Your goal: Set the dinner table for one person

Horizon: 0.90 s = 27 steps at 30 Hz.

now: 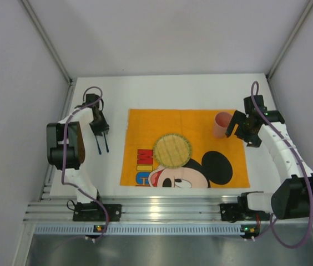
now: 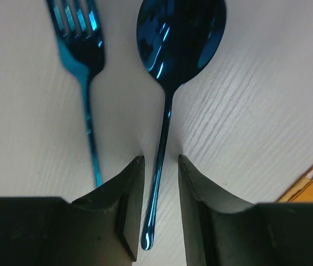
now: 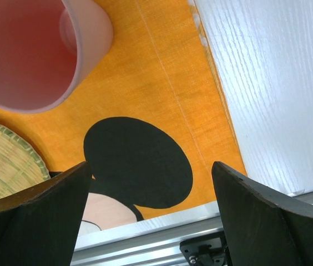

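Dinner table (image 1: 173, 91), left gripper (image 2: 161, 160) at 9 o'clock loose around spoon (image 2: 180, 39), right gripper (image 3: 150, 166) at 3 o'clock spread wide, "MI" on placemat (image 1: 145, 124).

The spoon (image 2: 180, 39) and fork (image 2: 81, 44) are glossy metal, dinner table (image 2: 256, 111) matt, placemat (image 3: 162, 83) cloth.

White matte worktop (image 1: 162, 91), ribbed aluminium rail (image 1: 167, 213) along near edge. Orange Mickey Mouse placemat (image 1: 145, 130) flat at centre. Left of placemat, apart from it: blue metallic fork (image 2: 81, 66) and spoon (image 2: 178, 39), side by side, roughly parallel, not touching.
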Motion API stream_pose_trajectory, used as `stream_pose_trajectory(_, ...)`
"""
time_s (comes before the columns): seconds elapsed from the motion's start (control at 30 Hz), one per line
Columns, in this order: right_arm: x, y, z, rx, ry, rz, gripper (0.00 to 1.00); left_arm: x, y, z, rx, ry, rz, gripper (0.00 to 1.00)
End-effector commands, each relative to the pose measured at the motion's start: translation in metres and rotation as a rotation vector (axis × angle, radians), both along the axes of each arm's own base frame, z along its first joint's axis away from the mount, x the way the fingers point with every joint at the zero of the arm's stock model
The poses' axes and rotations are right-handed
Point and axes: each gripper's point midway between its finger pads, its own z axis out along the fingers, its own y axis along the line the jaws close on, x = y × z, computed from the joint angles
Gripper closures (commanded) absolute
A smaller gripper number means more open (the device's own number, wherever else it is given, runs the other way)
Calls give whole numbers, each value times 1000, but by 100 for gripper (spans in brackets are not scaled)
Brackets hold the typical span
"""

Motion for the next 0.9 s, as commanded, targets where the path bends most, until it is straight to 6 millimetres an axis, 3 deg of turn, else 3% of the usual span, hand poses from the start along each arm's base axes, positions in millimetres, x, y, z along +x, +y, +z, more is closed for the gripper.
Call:
stream_pose_trajectory(0.0, -11, -9, 4, -28, 1, -8, 10, 27, 4, -2, 25, -60, -16, 65)
stream_pose_trajectory(0.1, -13, -9, 1, -27, 17, -8, 10, 24, 6, -20, 33, -20, -17, 83)
stream_pose_trajectory(0.13, -13, -9, 1, -29, 18, -12, 11, 24, 6, -26, 32, -13, -19, 97)
stream_pose_trajectory(0.3, -10, -10, 4, -37, 17, -14, 11, 17, -1, -35, -2, 1, -36, 100)
stream_pose_trajectory(0.4, -7, -9, 7, -31, 10, -14, 11, 22, -6, -10, -2, -44, -43, 100)
stream_pose_trajectory(0.5, -3, -9, 19, -25, -18, -22, 9, 31, -19, 37, -4, -128, -29, 100)
stream_pose_trajectory(0.53, 1, -4, 30, 7, -48, -21, 8, 33, -50, 57, -11, -169, -93, 100)
stream_pose_trajectory(0.6, 4, 2, 43, 47, -78, -17, 6, 35, -78, 89, -26, -214, -107, 100)
stream_pose_trajectory(0.67, 7, 10, 66, 99, -126, -16, 4, 35, -130, 112, -101, -257, -150, 100)
stream_pose_trajectory(0.7, 7, 13, 74, 113, -139, -15, 0, 32, -148, 119, -132, -267, -160, 100)
stream_pose_trajectory(0.73, 7, 16, 88, 134, -173, -15, 0, 22, -185, 125, -182, -271, -216, 100)
stream_pose_trajectory(0.77, 2, 16, 92, 140, -172, -18, 0, 21, -206, 134, -224, -286, -204, 100)
stream_pose_trajectory(0.8, 0, 16, 97, 144, -182, -20, 0, 17, -225, 133, -237, -282, -217, 100)
stream_pose_trajectory(0.83, -4, 17, 105, 149, -205, -19, 0, 3, -261, 133, -259, -278, -274, 100)
stream_pose_trajectory(0.87, -10, 17, 107, 150, -202, -21, 0, 0, -283, 138, -293, -285, -277, 100)
